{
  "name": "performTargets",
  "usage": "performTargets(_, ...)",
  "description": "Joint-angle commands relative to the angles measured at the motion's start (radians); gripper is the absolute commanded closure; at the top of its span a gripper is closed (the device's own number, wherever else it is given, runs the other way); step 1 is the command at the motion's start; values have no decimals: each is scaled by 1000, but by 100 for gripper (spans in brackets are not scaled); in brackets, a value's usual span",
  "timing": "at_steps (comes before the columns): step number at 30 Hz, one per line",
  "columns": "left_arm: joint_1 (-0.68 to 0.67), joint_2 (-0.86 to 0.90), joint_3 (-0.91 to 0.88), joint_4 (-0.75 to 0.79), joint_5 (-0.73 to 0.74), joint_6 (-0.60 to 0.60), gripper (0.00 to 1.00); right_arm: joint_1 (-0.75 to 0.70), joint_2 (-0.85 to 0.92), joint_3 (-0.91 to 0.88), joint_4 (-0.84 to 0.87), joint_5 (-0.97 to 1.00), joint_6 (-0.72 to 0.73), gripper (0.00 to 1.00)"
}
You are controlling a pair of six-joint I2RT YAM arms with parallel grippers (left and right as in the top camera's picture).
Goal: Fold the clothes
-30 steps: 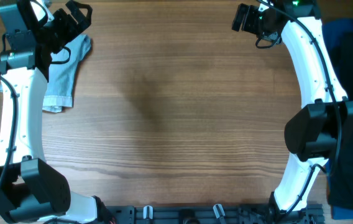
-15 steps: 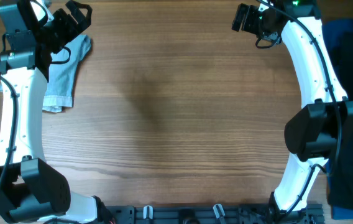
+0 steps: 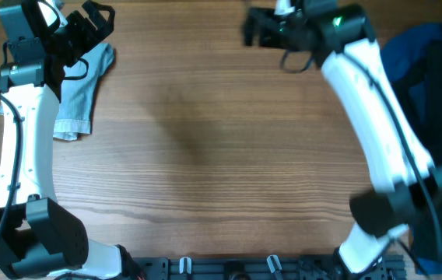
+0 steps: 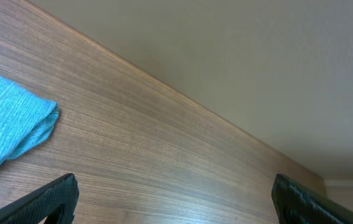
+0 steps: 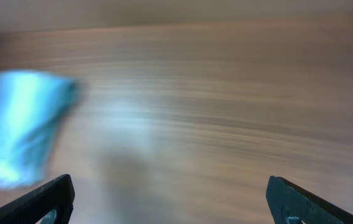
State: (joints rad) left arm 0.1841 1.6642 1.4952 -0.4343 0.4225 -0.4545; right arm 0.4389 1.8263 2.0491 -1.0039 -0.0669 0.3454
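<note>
The clothes, light faded denim shorts, lie in a narrow bundle at the table's far left, partly under my left arm. My left gripper hovers just beyond their top end, open and holding nothing. In the left wrist view a corner of the clothes shows at the left, and the left gripper spans bare wood. My right gripper is at the far middle of the table, open and empty. The right wrist view is motion-blurred, with the clothes a pale blue smear left of the right gripper.
A heap of royal-blue and black garments lies at the table's right edge behind the right arm. The wooden table stretches between the two arms. A black rail runs along the near edge.
My right arm has swung left, carrying its open gripper from the far right corner toward the far middle of the table. The left arm and the clothes have not moved.
</note>
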Motion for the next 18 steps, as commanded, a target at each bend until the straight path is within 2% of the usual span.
performTargets(1, 3, 6, -3, 3, -9, 5, 0, 137, -224, 4, 19, 91, -50, 0)
performTargets(5, 3, 6, -3, 3, -9, 5, 0, 212, -449, 4, 13, 187, -160, 0)
performTargets(12, 3, 6, -3, 3, -9, 5, 0, 64, -724, -36, -125, 187, -162, 0)
performTargets(18, 3, 6, -3, 3, -9, 5, 0, -97, -1032, -390, -97, 183, -159, 0)
